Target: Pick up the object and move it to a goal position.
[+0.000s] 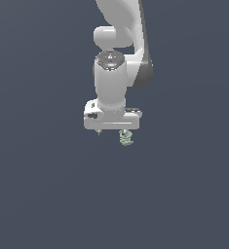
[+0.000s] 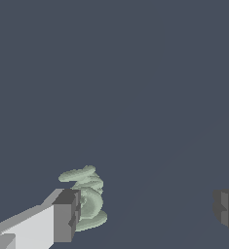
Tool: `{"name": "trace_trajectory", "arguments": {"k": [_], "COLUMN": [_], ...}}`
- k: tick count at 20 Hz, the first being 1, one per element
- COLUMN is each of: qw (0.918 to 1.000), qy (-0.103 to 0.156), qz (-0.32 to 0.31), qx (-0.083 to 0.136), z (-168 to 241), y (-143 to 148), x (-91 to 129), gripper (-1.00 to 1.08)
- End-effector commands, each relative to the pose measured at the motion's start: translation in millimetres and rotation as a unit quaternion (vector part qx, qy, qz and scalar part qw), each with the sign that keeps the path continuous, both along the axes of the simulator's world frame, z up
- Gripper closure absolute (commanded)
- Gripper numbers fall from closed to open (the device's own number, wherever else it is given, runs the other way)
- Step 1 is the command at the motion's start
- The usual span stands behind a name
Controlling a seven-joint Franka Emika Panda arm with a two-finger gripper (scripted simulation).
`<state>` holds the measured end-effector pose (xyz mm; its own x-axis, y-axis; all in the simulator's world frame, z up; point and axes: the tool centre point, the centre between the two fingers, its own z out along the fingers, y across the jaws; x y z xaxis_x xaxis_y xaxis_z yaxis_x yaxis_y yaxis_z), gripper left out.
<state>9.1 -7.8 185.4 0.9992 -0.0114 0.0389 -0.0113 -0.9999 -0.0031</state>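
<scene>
The white, glossy robot arm [image 1: 117, 73] descended from the top of the exterior view and ended in a white gripper [image 1: 113, 131] with dark grey finger pads [image 2: 66, 215]. In the wrist view the jaws stood wide apart, one pad near each side of the picture, with bare surface between them. The tiny pale mint-green lumpy object [image 1: 126, 138], built of stacked, curled ridges, lay on the plain dark slate-blue bench surface [image 1: 47, 194]. In the wrist view the object [image 2: 86, 202] sat just beside the inner face of one finger pad, inside the gap and far from the other pad; contact could not be determined. No edge or corner of the bench was visible in either view.
</scene>
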Motion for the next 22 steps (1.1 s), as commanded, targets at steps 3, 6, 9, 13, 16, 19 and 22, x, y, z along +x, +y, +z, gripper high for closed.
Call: {"name": "trace_trajectory", "arguments": {"k": [3,6,9,13,16,19,22], "qw": [1.0,0.9999,0.9997,0.9996,0.9998,0.9999,0.9996], "qy": [0.0,-0.001,-0.002,-0.002,-0.001,0.002,0.005], "qz": [-0.002,-0.009,-0.02,-0.022,-0.014,0.001,0.026], "qx": [0.001,0.008,0.016,0.017,0.015,0.013,0.009], "z": [0.0,0.4,1.6,2.3,-1.8,-10.6,-23.6], "y": [0.4,2.4,3.8,3.7,6.9,14.2,24.9], "x": [0.2,1.6,3.6,4.2,1.5,-4.4,-13.8], "gripper": [-0.92,-0.92,-0.92,-0.92,-0.92,-0.92,-0.92]}}
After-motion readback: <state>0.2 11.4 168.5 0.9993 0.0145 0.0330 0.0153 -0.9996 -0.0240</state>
